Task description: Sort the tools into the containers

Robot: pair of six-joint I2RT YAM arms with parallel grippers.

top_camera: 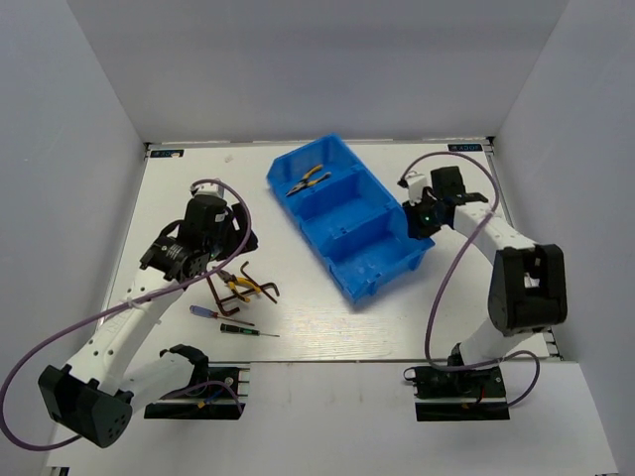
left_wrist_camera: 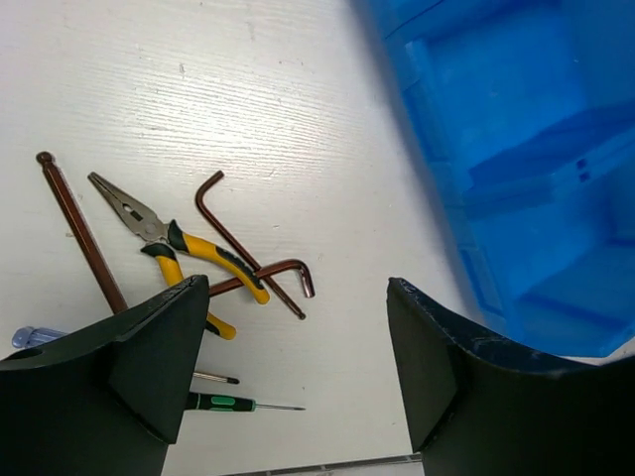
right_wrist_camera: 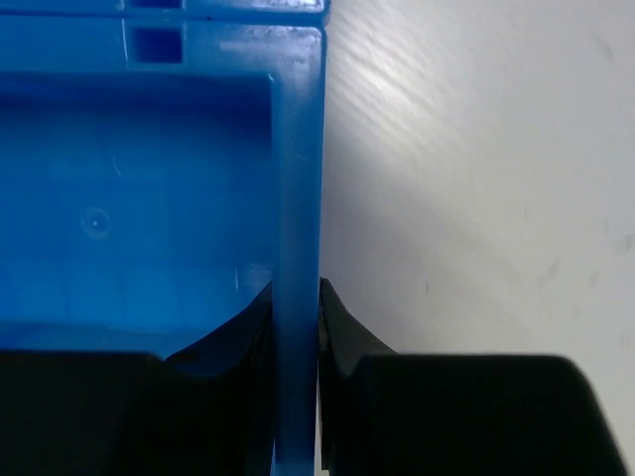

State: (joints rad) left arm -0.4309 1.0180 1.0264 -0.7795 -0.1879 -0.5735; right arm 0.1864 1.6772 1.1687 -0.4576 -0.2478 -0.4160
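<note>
Nearest us, screwdrivers (top_camera: 209, 312), pliers (left_wrist_camera: 189, 253) and hex keys (left_wrist_camera: 226, 226) wait below our wide-open left gripper (left_wrist_camera: 298, 296). Beyond, our right gripper (right_wrist_camera: 296, 294) pinches the blue bin (right_wrist_camera: 298, 149) by its wall, to shift it, we judge. Other pliers (top_camera: 310, 179) lie in its farthest compartment.

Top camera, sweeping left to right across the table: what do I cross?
pliers on the table → blue bin → right gripper, clamped on the bin's right edge.
</note>
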